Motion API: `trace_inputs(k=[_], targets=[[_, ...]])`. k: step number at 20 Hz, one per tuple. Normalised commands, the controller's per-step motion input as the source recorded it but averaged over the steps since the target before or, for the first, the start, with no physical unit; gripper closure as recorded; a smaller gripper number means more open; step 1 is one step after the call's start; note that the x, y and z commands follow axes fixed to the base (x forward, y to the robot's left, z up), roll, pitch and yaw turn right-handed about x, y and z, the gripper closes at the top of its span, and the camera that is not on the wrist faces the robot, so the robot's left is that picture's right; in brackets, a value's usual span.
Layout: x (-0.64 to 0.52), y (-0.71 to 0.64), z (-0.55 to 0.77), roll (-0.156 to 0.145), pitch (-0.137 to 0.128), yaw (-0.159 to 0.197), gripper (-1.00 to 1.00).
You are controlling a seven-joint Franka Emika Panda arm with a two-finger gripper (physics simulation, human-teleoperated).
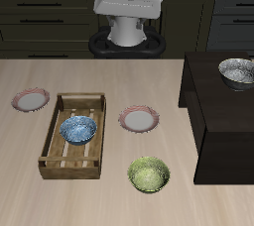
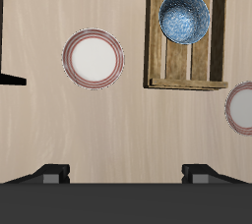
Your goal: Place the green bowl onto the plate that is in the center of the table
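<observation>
- Gripper point(image 2: 126, 174): only the two finger tips show in the wrist view, set wide apart with nothing between them, so jaws open and empty. The exterior view shows the robot body at the table's back; the gripper itself is in front of it.
- Green bowl point(image 1: 149, 175): upright on the table point(image 1: 30, 185), near the front edge, well clear of the jaws and untouched. It does not appear in the wrist view.
- Plate point(image 1: 139, 120): at table centre, bare, flat on the table. In the wrist view point(image 2: 94, 58) it lies out ahead of the fingers, not between them, well apart from both tips.
- Bowl vs plate: bowl is nearer the front edge than the plate, close but not touching. Not yet on the plate.
- Crate point(image 1: 71, 137): wooden slatted tray just beside the plate; also ahead of the jaws in the wrist view point(image 2: 187, 79).
- Blue bowl point(image 1: 78, 129): upright inside the crate, seen at point(image 2: 185, 18) from the wrist.
- Second plate point(image 1: 30, 99): on the far side of the crate from the centre plate, only its edge shows in the wrist view point(image 2: 240, 107).
- Black table point(image 1: 213, 96): raised, on the main table, with a grey bowl point(image 1: 237, 71) on it, far from the jaws.
</observation>
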Motion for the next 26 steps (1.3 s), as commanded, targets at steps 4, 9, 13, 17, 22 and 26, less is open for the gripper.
trace_inputs(k=[4, 9, 13, 17, 22, 26], targets=[[-0.03, 0.02, 0.01, 0.045, -0.016, 0.012, -1.00], [0.09, -0.04, -0.02, -0.016, -0.007, 0.017, -1.00], [0.21, -0.04, 0.09, 0.034, -0.020, 0.015, -1.00], [0.27, 0.01, 0.03, 0.087, 0.033, -0.010, -1.00], [0.43, 0.00, 0.07, 0.078, 0.000, -0.025, -1.00], [0.41, -0.04, 0.07, -0.014, 0.020, 0.023, -1.00]])
